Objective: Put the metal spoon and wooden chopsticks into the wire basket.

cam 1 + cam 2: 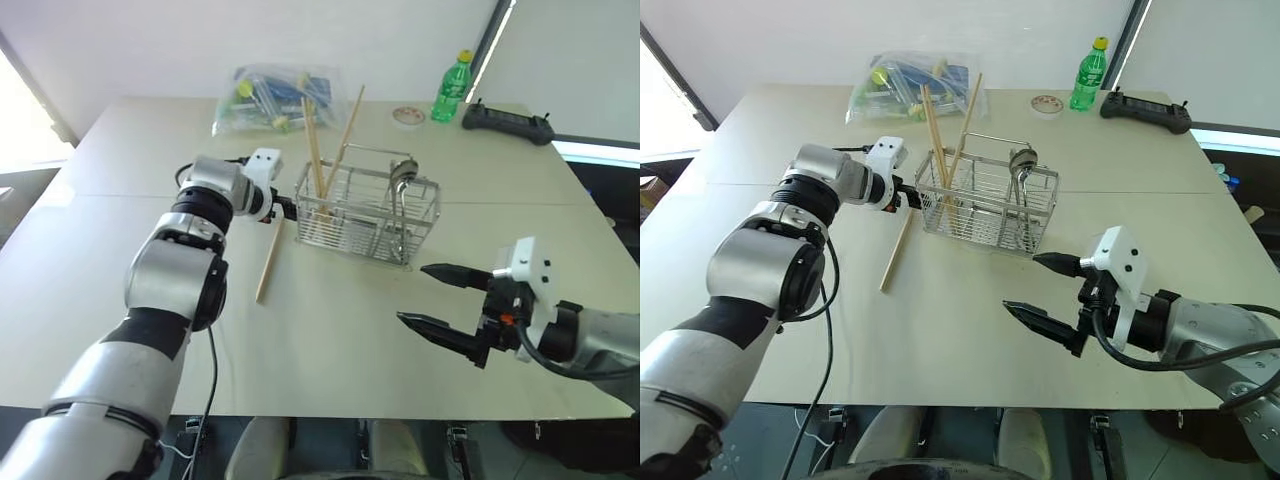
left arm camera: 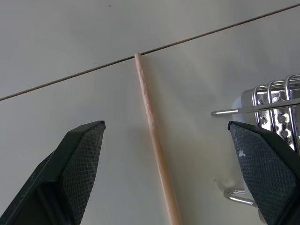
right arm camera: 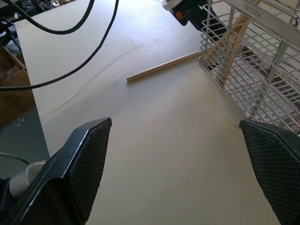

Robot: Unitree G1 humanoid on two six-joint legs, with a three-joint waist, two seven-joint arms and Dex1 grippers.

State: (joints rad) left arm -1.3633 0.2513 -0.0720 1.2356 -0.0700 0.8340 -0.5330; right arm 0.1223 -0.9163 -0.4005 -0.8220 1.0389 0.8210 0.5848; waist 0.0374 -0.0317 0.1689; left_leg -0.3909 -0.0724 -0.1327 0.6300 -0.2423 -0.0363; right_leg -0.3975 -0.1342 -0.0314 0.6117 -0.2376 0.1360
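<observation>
The wire basket (image 1: 368, 205) stands mid-table with several wooden chopsticks (image 1: 316, 150) leaning upright in its left end. The metal spoon (image 1: 403, 182) stands in its right end, bowl up. One more chopstick (image 1: 270, 262) lies flat on the table just left of the basket. My left gripper (image 2: 166, 124) hovers low over that stick's far end, beside the basket's left wall; it is open, with the stick (image 2: 146, 98) running between its fingers, untouched. My right gripper (image 1: 440, 297) hangs open and holds nothing, nearer to me and right of the basket.
A clear plastic bag of coloured items (image 1: 275, 100) lies at the back. A green bottle (image 1: 452, 88), a small round lid (image 1: 407, 116) and a black controller (image 1: 507, 122) sit at the back right. A seam (image 2: 70, 77) crosses the tabletop.
</observation>
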